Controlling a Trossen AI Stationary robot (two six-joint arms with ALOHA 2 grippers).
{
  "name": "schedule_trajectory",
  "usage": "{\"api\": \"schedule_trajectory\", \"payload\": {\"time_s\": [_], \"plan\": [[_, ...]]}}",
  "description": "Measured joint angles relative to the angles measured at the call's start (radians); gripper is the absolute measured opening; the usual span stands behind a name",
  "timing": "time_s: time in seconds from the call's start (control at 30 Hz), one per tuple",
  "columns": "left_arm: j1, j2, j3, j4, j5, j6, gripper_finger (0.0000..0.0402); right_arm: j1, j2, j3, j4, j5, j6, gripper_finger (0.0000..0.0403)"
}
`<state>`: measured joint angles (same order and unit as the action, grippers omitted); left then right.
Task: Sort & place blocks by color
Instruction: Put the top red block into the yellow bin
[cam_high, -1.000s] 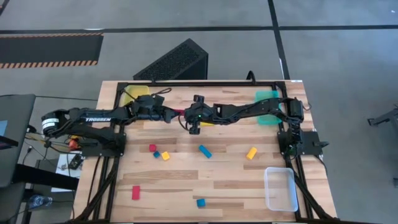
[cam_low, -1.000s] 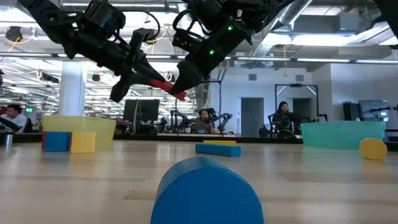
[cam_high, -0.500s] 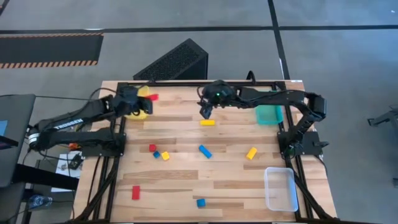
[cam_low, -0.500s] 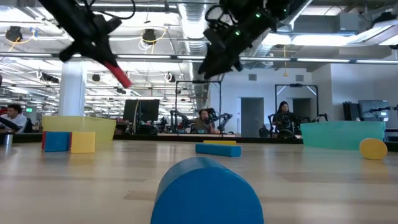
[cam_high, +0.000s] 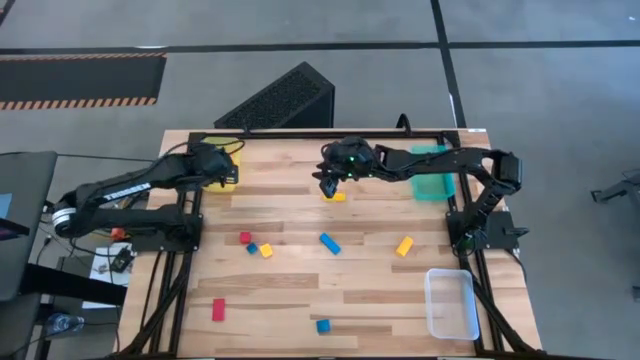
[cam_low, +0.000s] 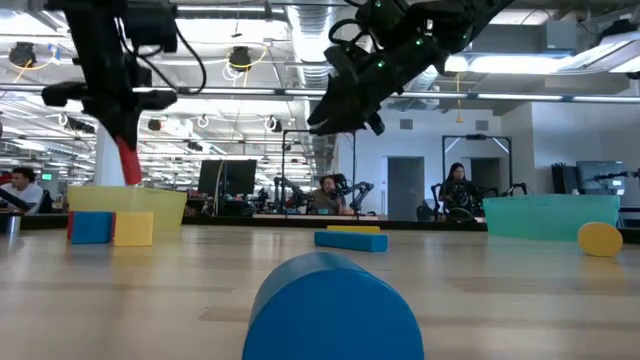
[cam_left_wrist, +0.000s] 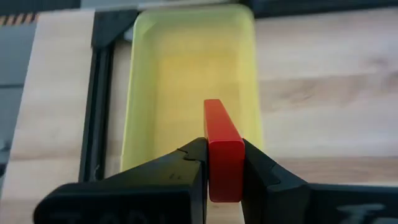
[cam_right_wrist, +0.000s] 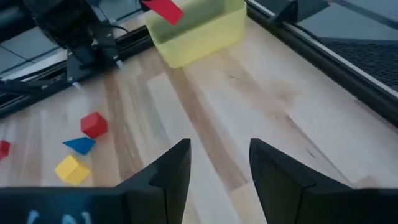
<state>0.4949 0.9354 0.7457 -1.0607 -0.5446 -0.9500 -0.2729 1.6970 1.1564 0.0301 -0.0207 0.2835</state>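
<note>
My left gripper (cam_left_wrist: 224, 177) is shut on a red bar (cam_left_wrist: 219, 134) and hangs over the translucent yellow tray (cam_left_wrist: 180, 62) at the table's far left corner (cam_high: 222, 172). In the low view the bar (cam_low: 128, 160) points down above the tray (cam_low: 125, 200). My right gripper (cam_right_wrist: 219, 168) is open, above the table's far middle (cam_high: 328, 185), over a yellow bar (cam_high: 334, 197). A red cube (cam_high: 245, 237), a blue block (cam_high: 252, 247) and a yellow cube (cam_high: 266, 251) lie flat on the table. So do a blue bar (cam_high: 330, 243), a yellow cylinder (cam_high: 404, 246), another red bar (cam_high: 218, 310) and a blue cylinder (cam_high: 323, 326). My left gripper pinches the red bar by one end (cam_left_wrist: 224, 180) between its two fingers (cam_left_wrist: 186, 165). The fingers come from above and point down. The bar is lifted clear and runs on from the fingers toward the yellow tray below it.
A teal tray (cam_high: 432, 172) sits at the far right and a clear tray (cam_high: 451, 303) at the near right edge. Black frame rails (cam_high: 320, 135) run along the far edge. Bare wood lies between the scattered blocks.
Both grippers met at the red bar above the table's middle. They then parted. My left gripper carried the bar toward the far left corner and tipped it to point down over the yellow tray. My right gripper drew back toward the far edge.
</note>
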Motion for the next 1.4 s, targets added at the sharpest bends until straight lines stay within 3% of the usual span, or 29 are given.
{"api": "schedule_trajectory", "payload": {"time_s": [0.27,0.47,0.63,0.83,1.1,1.23,1.4], "plan": [[0.112,0.109,-0.014,0.027,0.012,0.045,0.0036,-0.039,-0.022,-0.001,-0.029,-0.101,-0.002,0.0183],[0.189,0.176,-0.014,0.099,0.113,0.127,0.0045,-0.080,-0.036,0.000,-0.033,-0.190,0.034,0.0183],[0.227,0.196,-0.013,0.091,0.116,0.144,0.0105,-0.095,-0.072,0.000,-0.072,-0.211,0.060,0.0183],[0.228,0.142,-0.013,0.087,0.110,0.197,0.0179,-0.022,-0.094,0.002,-0.261,-0.110,0.026,0.0183],[0.118,-0.056,0.022,0.152,0.077,0.192,0.0192,0.146,-0.090,0.000,-0.291,-0.054,0.126,0.0181],[-0.009,-0.138,0.027,0.265,0.092,0.188,0.0172,0.208,-0.090,0.000,-0.195,-0.032,0.228,0.0179],[-0.197,-0.157,0.027,0.291,0.067,0.187,0.0148,0.280,-0.090,0.000,-0.182,0.057,0.313,0.0173]]}}
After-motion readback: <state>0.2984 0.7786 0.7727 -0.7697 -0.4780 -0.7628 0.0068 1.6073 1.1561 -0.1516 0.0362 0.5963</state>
